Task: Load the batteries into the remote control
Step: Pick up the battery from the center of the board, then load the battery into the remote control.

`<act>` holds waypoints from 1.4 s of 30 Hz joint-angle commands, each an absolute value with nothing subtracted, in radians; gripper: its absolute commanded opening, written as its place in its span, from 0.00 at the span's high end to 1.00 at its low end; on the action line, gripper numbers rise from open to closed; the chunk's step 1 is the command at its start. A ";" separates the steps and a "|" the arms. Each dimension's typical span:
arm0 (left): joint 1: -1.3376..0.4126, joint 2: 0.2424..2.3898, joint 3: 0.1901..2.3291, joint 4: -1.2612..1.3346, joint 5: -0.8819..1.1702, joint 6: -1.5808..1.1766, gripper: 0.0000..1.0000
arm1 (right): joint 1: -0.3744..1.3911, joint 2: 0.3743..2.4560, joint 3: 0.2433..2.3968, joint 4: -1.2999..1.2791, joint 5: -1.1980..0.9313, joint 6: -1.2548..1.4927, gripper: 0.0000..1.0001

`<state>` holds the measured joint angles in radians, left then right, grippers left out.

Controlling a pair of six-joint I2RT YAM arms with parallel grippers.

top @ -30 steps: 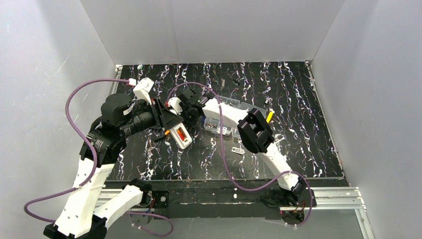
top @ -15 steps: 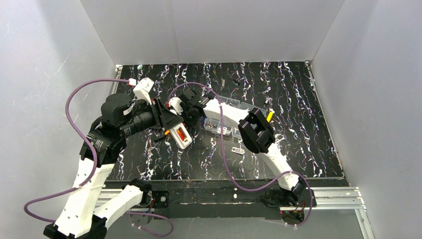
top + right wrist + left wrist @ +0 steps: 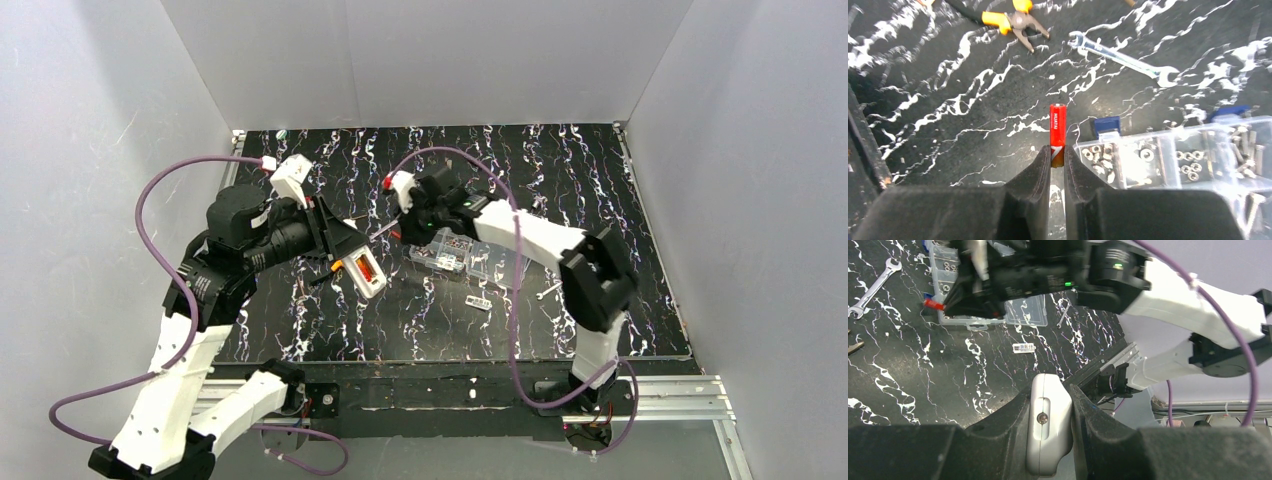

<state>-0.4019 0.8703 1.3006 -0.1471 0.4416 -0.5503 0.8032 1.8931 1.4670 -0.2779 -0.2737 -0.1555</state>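
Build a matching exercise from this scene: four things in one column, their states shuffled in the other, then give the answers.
1 remote control
2 red battery
3 wrench
4 clear box

A silver, flat on the table
B pinched in the right gripper
C clamped in the left gripper
D holding small nuts

Pairs: 1-C, 2-B, 3-A, 4-D

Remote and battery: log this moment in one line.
left claw: shut on remote | right claw: shut on red battery | status: battery not yet in remote
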 commanded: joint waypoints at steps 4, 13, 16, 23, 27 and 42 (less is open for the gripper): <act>-0.397 0.891 1.310 -0.077 0.486 -0.570 1.00 | 0.746 1.611 1.276 -0.058 -0.370 -0.108 0.99; -0.397 0.917 1.304 -0.052 0.493 -0.578 1.00 | 0.668 1.210 1.010 0.126 -0.492 -0.138 0.99; -0.397 0.925 1.293 -0.026 0.501 -0.596 1.00 | 0.663 1.112 0.995 0.112 -0.540 -0.198 0.99; -0.397 0.953 1.282 0.051 0.541 -0.637 1.00 | 0.663 0.952 0.973 0.097 -0.619 -0.316 0.99; -0.397 0.960 1.275 0.103 0.569 -0.662 1.00 | 0.663 0.899 0.967 0.095 -0.669 -0.364 0.99; -0.397 0.940 1.163 0.585 0.798 -0.756 1.00 | 0.663 0.840 0.970 0.086 -0.733 -0.424 0.99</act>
<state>-0.4015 0.9722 1.1633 0.3588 0.6716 -0.7315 0.6621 0.8505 0.9646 0.0547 -0.7223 -0.4263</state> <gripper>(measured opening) 0.258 0.175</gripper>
